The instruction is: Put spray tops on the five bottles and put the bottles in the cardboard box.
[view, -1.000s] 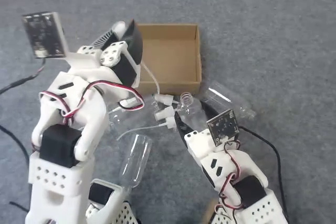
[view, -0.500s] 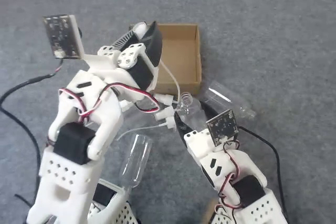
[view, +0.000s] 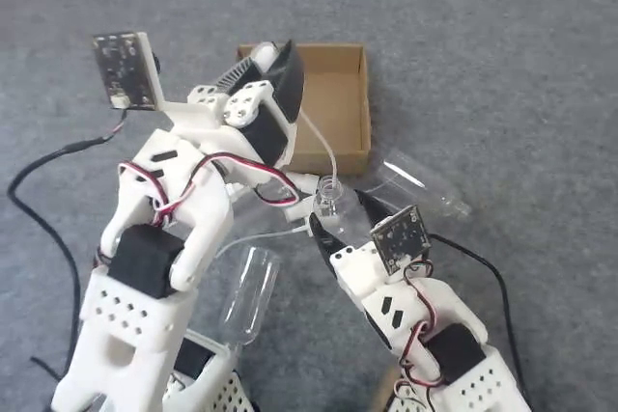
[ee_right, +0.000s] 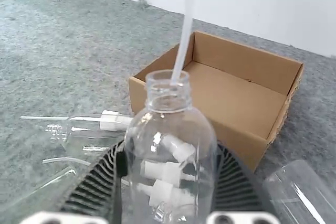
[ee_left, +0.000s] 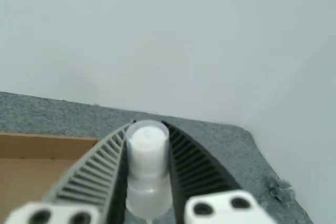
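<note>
- Because the left wrist view shows the left gripper (ee_left: 148,128) clamped on either side of a white spray top (ee_left: 148,156), with the cap standing upright between the ribbed jaws, this arm is the one carrying the part to be fitted. A corner of the cardboard box (ee_left: 31,153) lies below and behind it on the grey carpet (ee_left: 210,135).
- In the right wrist view, the right gripper (ee_right: 170,150) is closed around a clear bottle (ee_right: 170,129) and holds it upright with its open neck facing up. The thin dip tube (ee_right: 185,30) comes down from above, and its lower end sits right at the mouth – whether it has gone inside I cannot tell. The box stands open just behind the bottle with nothing in it. A loose spray top (ee_right: 113,120) lies on the carpet beside the bottle.
- In the high view, the left arm hangs over the near edge of the box and the tube slants down from it to the bottle held near the box's front wall. Two more bottles, one (view: 249,291) near the left arm's base and one (view: 425,185) beyond the right gripper, lie uncapped on the carpet.
- The step in hand, as I judge it, is fitting the first spray top – no bottle is capped or boxed yet. The next move calls for lowering the top straight down so that the tube feeds fully in. The cap must then be seated and turned on the neck while the right gripper keeps the bottle steady and upright.
</note>
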`<action>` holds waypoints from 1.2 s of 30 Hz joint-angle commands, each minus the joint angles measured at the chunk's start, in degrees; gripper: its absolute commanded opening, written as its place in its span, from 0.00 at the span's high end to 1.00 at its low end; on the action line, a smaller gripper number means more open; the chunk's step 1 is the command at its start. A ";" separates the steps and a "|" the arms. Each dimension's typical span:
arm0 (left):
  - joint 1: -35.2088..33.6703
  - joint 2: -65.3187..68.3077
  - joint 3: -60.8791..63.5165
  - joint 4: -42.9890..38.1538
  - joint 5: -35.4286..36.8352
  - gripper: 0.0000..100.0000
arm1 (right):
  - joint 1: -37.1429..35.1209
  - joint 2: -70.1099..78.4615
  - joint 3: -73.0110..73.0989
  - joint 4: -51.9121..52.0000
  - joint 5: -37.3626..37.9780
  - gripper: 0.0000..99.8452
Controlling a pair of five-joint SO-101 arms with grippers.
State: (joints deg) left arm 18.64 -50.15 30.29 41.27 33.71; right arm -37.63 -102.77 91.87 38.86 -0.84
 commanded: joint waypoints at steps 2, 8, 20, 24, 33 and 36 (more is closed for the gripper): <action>-0.09 -6.95 1.89 -2.02 -0.09 0.99 | -0.31 -1.27 -0.26 -1.45 0.88 0.92; -0.09 -11.34 8.57 -6.42 -2.81 0.99 | -0.31 -1.27 -0.35 -1.36 0.88 0.92; 2.55 -11.34 15.34 -7.65 -3.16 0.99 | 2.95 -1.27 -0.62 -1.71 0.88 0.92; 5.98 -11.34 17.27 -7.91 -5.71 0.99 | 2.68 -1.27 -0.44 -1.71 0.88 0.92; 9.32 -9.67 19.65 -8.62 -10.20 0.99 | 2.68 -1.27 -0.35 -1.19 0.88 0.92; 9.05 -7.74 19.82 -8.53 -10.11 0.99 | 2.68 -1.27 -0.35 -1.19 0.88 0.92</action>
State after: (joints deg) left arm 27.60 -59.56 50.86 34.95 24.13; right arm -35.52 -102.77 91.87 38.68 -0.84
